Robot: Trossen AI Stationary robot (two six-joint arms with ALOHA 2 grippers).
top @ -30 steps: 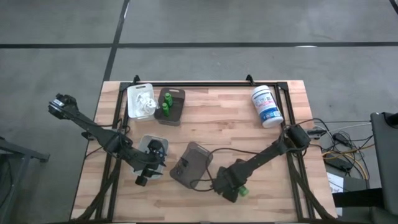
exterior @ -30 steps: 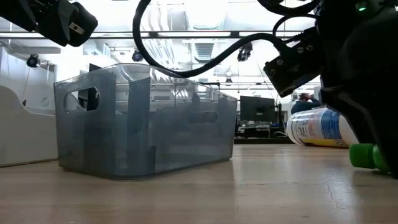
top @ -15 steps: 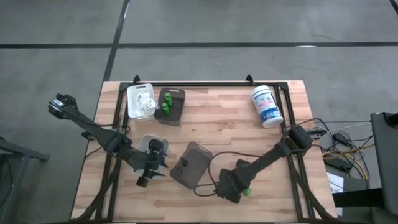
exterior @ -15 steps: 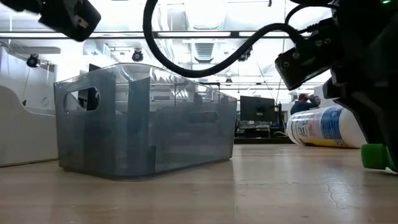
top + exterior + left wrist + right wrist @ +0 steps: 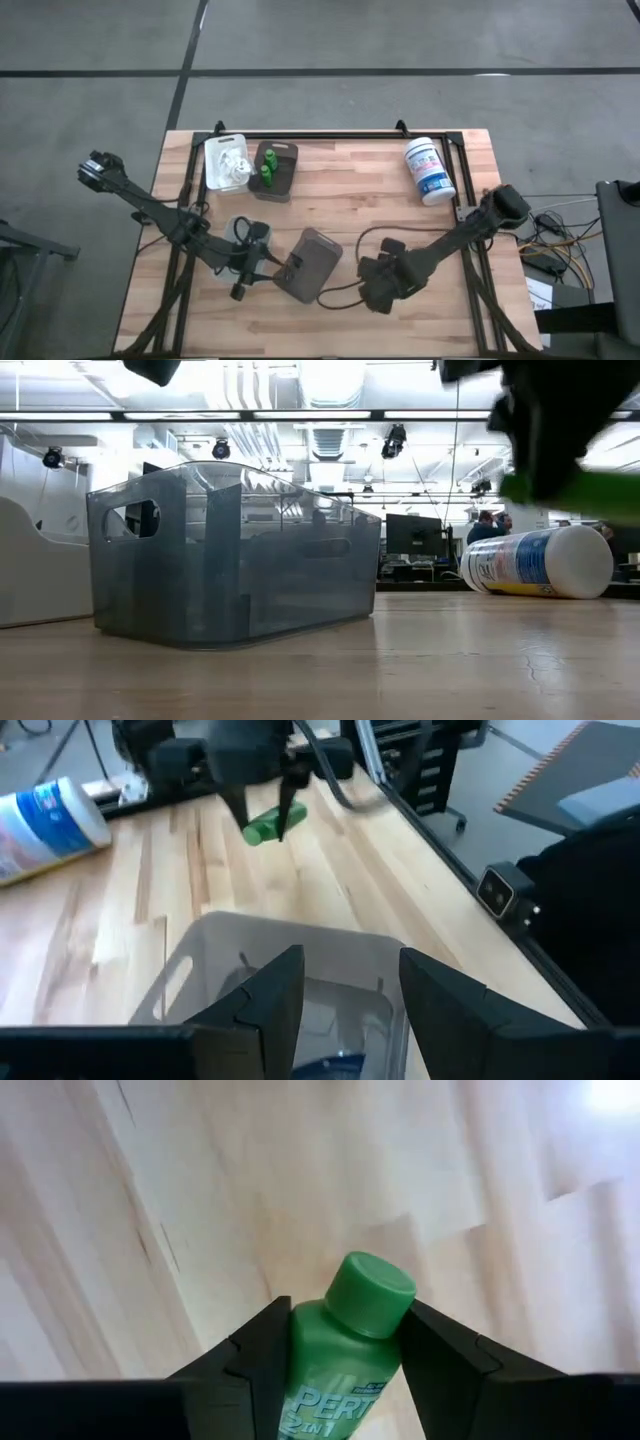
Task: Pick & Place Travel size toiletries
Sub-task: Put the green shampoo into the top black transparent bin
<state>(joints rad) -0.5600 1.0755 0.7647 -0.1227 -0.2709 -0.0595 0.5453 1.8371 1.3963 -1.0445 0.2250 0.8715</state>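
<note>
My right gripper [image 5: 385, 283] hangs above the table's near middle, shut on a small green bottle [image 5: 338, 1348] with a round cap [image 5: 371, 1292]. The left wrist view shows that bottle [image 5: 273, 823] clear of the wood. My left gripper [image 5: 350, 990] stands open over the left end of the grey see-through tray [image 5: 308, 265], touching nothing. At the far left, two more green bottles stand in a dark tray [image 5: 275, 170]. Beside it, white packets lie in a white tray [image 5: 226, 162]. My right gripper pinches the green bottle's body [image 5: 312, 1348] just below the cap, between its two fingers [image 5: 262, 1348]. The fingers come from above, pointing steeply down, and lie across the bottle. The bottle is lifted clear of the table and lies tilted, close to level, its cap end sticking out past the fingers.
A large white tub [image 5: 430, 170] with a blue label lies on its side at the far right. A pale tray [image 5: 238, 232] sits under my left arm. Bare wood lies between the grey tray and the tub. Cables trail by the right gripper.
My right gripper has risen from the table with the green bottle, which lay on the wood a second ago and now hangs clear. My left gripper has tipped up toward level and risen a little over the grey tray's end.
</note>
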